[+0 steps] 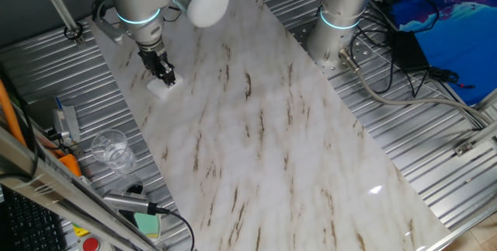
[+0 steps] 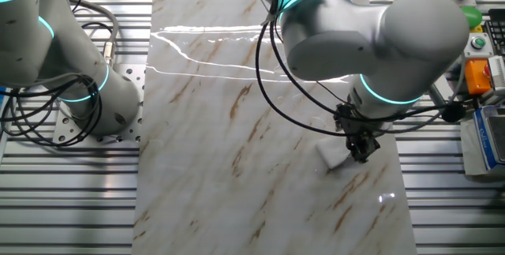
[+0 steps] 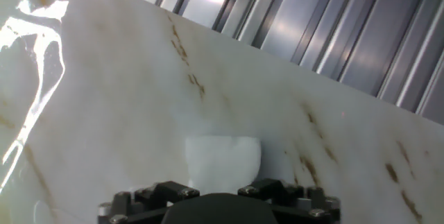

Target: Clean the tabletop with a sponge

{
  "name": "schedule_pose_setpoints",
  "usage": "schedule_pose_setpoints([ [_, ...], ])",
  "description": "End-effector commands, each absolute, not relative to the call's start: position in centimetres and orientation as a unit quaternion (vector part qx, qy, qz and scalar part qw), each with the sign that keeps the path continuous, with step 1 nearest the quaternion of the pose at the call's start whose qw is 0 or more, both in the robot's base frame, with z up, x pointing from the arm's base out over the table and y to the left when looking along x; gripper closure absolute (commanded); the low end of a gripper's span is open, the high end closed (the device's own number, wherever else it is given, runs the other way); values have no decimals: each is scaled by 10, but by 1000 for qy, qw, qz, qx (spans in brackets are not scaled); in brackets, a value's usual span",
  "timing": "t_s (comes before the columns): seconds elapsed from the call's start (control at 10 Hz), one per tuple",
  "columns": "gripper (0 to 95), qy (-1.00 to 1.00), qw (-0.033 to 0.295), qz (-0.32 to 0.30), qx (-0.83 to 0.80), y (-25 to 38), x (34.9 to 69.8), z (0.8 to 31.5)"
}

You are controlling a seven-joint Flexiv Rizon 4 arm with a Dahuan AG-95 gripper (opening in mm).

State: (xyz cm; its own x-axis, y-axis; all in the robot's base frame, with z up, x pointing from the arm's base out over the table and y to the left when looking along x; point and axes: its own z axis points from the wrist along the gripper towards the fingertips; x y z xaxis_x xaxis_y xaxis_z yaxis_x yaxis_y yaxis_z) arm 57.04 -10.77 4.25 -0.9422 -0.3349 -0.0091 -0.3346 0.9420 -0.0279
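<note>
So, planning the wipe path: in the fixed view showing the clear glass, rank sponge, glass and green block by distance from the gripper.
From the gripper:
1. sponge, at its fingers on the tabletop.
2. glass, off the slab's left edge.
3. green block, bottom left.

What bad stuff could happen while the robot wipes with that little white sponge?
1. The sponge sits close to one edge of the tabletop; a wipe that way could push it onto the ribbed metal surface.
2. The hand grips only part of the small sponge, so it might slip out while rubbing.
3. A clear glass stands beside the slab; a wide swing of the arm might knock it.
</note>
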Motion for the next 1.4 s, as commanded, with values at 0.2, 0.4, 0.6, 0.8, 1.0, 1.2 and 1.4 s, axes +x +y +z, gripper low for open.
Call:
schedule_pose_setpoints([
  [0.2, 380, 982, 2, -11, -189, -108, 570, 43],
  [0.4, 380, 982, 3, -6, -188, -108, 570, 43],
  [0.6, 380, 982, 3, -6, -188, -108, 570, 43],
  [0.8, 570, 982, 5, -6, -189, -108, 570, 43],
  [1.0, 570, 973, 4, -5, -232, -108, 570, 43],
  [1.2, 570, 970, 1, 0, -242, -108, 570, 43],
  [1.4, 570, 970, 0, -1, -242, -108, 570, 43],
])
